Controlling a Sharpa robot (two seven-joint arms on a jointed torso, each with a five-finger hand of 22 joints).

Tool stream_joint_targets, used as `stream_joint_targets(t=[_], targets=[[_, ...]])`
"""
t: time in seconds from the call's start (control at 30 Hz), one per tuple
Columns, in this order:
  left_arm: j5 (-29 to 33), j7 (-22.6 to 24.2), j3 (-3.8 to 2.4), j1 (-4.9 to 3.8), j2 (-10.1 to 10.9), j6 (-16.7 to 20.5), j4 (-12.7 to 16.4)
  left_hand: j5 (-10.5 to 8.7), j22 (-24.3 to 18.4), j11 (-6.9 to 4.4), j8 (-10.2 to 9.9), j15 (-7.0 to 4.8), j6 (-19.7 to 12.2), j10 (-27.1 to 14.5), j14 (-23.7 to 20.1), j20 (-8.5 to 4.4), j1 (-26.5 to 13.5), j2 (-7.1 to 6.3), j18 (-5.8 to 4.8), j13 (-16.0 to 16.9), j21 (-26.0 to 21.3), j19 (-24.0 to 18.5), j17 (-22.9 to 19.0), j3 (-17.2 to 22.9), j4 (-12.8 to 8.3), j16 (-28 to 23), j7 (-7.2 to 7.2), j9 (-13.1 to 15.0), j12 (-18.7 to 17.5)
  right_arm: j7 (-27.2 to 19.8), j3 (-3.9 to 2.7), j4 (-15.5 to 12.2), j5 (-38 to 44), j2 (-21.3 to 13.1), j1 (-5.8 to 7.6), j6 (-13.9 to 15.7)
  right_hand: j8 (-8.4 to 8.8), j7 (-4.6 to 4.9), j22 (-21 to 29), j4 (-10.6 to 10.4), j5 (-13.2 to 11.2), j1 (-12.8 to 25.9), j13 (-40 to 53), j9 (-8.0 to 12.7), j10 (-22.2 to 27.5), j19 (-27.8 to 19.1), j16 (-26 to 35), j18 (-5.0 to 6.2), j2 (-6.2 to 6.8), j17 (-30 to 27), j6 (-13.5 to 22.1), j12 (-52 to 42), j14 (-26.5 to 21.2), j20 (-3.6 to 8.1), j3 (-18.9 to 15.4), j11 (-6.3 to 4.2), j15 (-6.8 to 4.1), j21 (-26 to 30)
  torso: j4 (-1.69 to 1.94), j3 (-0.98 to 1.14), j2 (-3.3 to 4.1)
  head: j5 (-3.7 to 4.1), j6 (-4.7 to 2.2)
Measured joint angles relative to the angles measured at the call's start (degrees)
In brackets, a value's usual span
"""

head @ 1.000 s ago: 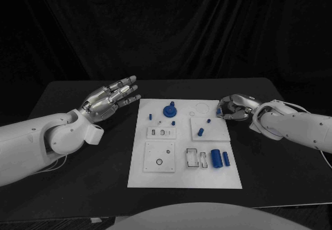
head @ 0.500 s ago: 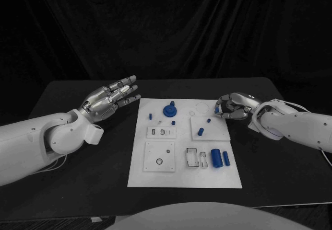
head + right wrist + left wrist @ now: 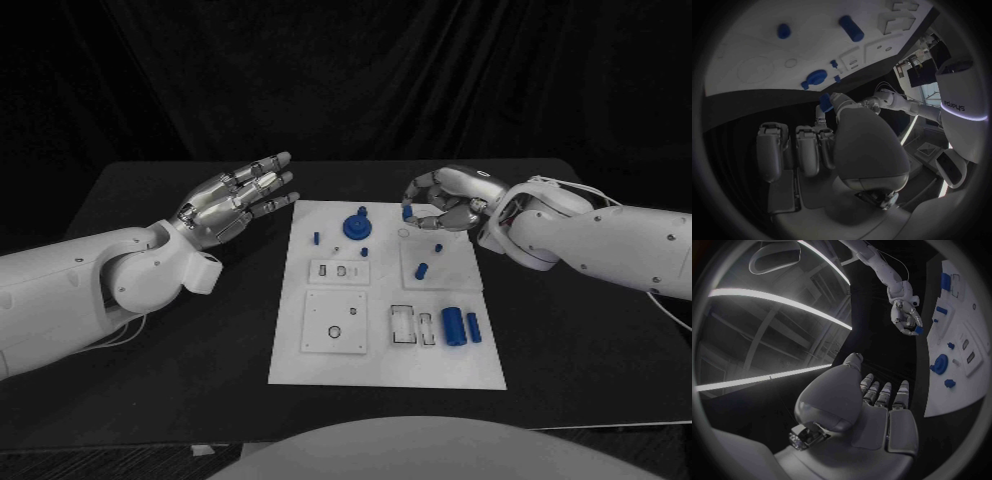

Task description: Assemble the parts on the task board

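Overhead, you see the white task board [image 3: 387, 340] lying lengthwise down the middle of the black counter [image 3: 144, 400], its long axis running from the frame's centre toward the bottom. On it, a round blue knob part [image 3: 355, 231] stands near the upper left corner, a short blue peg [image 3: 420, 270] lies tilted on the raised square plate right of centre, and two blue cylinders [image 3: 459, 326] lie side by side at the lower right, long axes pointing up the frame. Your left hand [image 3: 231, 203] hovers left of the board's top edge, fingers spread, holding nothing. Your right hand [image 3: 444, 204] hangs over the board's upper right corner, fingers curled in, pinching a small blue part [image 3: 410, 213] at the fingertips.

From the left wrist, your left hand [image 3: 873, 405] lies flat and empty in the lower middle, fingers straight and together-ish; the board [image 3: 961, 385] sits along the right edge, and the right hand [image 3: 906, 315] at upper right grips the blue part [image 3: 918, 330].

From the right wrist, your right hand [image 3: 829, 145] fills the centre, its fingers pinching the blue part [image 3: 825, 102] just off the board [image 3: 754, 55], which spans the upper left.
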State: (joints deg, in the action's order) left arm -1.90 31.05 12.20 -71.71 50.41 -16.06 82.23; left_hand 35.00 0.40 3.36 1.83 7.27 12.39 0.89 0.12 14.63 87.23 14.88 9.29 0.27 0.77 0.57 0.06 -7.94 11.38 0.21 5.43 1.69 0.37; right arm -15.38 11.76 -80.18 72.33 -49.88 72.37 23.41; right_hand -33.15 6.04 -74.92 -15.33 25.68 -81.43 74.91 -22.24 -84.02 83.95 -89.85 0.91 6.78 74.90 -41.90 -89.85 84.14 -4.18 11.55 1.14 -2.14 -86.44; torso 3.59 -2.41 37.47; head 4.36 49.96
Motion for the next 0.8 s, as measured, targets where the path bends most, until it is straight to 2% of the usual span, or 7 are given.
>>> stream_joint_targets(t=[0.17,0.37,0.47,0.8], targets=[[0.0,-0.02,0.0,0.0,-0.31,-0.14,-0.04,0.0,0.0,0.0,0.0,0.0,0.0,0.0,0.0,0.0,0.0,0.0,0.0,0.0,0.0,0.0,0.01,0.0,0.0,0.0,0.0,0.0,0.0,1.79,0.03,-1.55,1.68,3.44,0.01,-1.92,0.37,0.2,0.0,0.16,0.0,0.0,0.0,0.27,0.07,0.17,0.0,0.0,0.0,0.0,-0.2,0.0,0.0,-0.21,0.16,0.54,0.4,0.53,0.06,0.02,0.02,-0.75,0.05],[0.0,-0.04,0.0,0.01,-0.34,-0.17,-0.17,0.0,0.0,0.0,0.0,0.0,0.0,0.0,0.0,0.0,0.0,0.0,0.0,0.0,0.0,0.0,0.02,0.0,0.0,0.0,0.0,0.0,0.0,3.89,0.06,-1.51,4.4,7.0,-1.42,-3.5,0.71,0.91,0.01,0.48,0.0,0.0,0.0,0.51,-0.12,0.19,0.0,0.0,0.0,0.0,-0.92,0.0,-0.2,-0.64,0.47,1.13,1.02,0.81,0.03,0.04,0.04,-1.46,0.05],[0.0,-0.05,0.0,0.01,-0.36,-0.19,-0.18,0.0,0.0,0.0,0.0,0.0,0.0,0.0,0.0,0.0,0.0,0.0,0.0,0.0,0.0,0.0,0.02,0.0,0.0,0.0,0.0,0.0,0.0,4.69,0.07,-1.4,5.73,8.21,-1.87,-3.73,0.98,0.72,0.01,0.64,-0.01,0.01,0.0,0.67,0.0,0.07,0.0,0.0,0.0,0.0,-1.12,0.0,-0.21,-0.76,0.31,1.26,1.03,1.02,0.05,0.04,0.03,-1.63,0.05],[0.0,-0.14,0.0,0.01,-0.42,-0.22,-0.24,0.0,0.0,0.0,0.0,0.0,0.0,0.0,0.0,0.0,0.0,0.0,0.01,0.0,0.0,0.0,0.03,0.16,-0.16,0.0,0.0,0.0,0.0,7.31,0.03,-1.28,8.58,9.9,-2.47,-3.92,1.54,0.92,0.01,0.96,-0.01,0.01,-0.01,0.95,-0.11,0.18,0.0,0.0,0.01,0.0,-1.33,0.0,-0.25,-1.04,0.3,1.54,1.39,1.48,0.15,0.04,0.09,-1.82,0.03]])
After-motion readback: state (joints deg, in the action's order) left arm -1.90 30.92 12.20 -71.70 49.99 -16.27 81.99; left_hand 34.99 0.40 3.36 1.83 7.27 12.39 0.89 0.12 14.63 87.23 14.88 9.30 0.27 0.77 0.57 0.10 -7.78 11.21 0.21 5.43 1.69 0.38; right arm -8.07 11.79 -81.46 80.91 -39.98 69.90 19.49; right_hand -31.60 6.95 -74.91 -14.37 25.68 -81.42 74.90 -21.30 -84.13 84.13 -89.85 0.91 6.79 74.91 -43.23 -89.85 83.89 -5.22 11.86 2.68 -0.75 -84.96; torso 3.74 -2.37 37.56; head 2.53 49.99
